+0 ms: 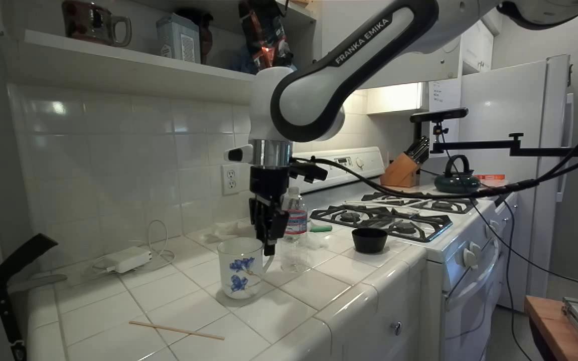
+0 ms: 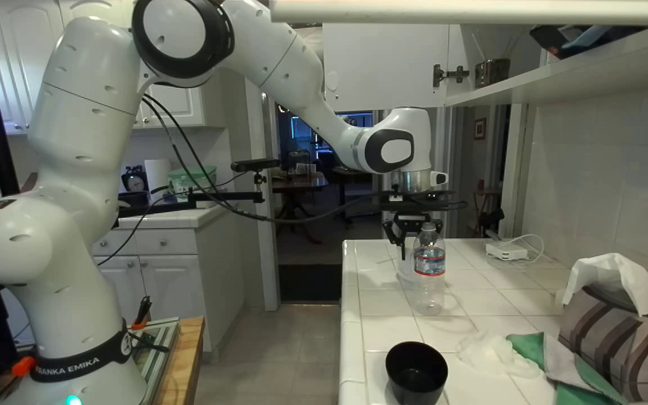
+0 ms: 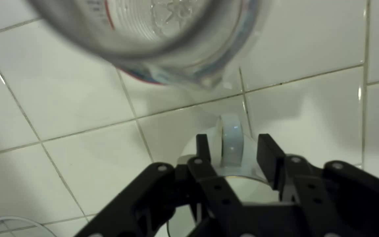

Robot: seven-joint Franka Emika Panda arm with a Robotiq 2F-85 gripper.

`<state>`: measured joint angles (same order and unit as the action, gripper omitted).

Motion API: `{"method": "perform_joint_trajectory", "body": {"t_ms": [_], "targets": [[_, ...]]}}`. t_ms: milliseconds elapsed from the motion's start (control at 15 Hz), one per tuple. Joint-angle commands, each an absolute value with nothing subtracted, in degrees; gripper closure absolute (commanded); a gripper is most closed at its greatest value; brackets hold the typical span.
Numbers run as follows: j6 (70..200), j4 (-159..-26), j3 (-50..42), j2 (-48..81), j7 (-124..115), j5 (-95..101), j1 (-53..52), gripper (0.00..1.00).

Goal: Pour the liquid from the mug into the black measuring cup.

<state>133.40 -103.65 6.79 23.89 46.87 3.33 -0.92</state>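
White with blue flowers, one wide round mug (image 1: 239, 281) stands upright on the white tiled countertop (image 1: 299, 288), two blooms showing on its side. At its handle (image 3: 232, 141) hangs one black two-fingered gripper (image 3: 233, 146), and look at the wrist view: two fingers (image 3: 203, 144) parted, one handle between them, a gap on either side! Just beside, to the right in an exterior view, one clear plastic bottle (image 1: 295, 250) with a red-and-blue label stands upright. Farther right, by the white stove (image 1: 452, 241), one small, low, round black measuring cup (image 1: 369, 241) sits upright, well apart from the mug; its inside is too dark to read. Keep counting: one thin wooden stick (image 1: 176, 330) lying near left, one white adapter (image 1: 129, 259) far left by the tiled wall (image 1: 103, 165), one wooden knife block (image 1: 399, 170) far right, and right of that, one dark green kettle (image 1: 457, 182) with an arched handle!
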Motion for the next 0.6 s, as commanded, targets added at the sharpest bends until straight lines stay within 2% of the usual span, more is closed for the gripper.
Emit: {"method": "perform_joint_trajectory", "body": {"t_ms": [0, 200, 333, 533], "targets": [[134.8, -106.1, 7.6, 22.0, 44.1, 2.0, -0.6, 0.81], [134.9, -106.3, 7.8, 22.0, 42.2, 1.9, -0.6, 1.00], [134.9, -106.3, 7.9, 22.0, 41.2, 2.0, -0.6, 0.96], [133.9, -106.4, 8.0, 21.6, 40.3, 1.8, -0.4, 0.96]]}}
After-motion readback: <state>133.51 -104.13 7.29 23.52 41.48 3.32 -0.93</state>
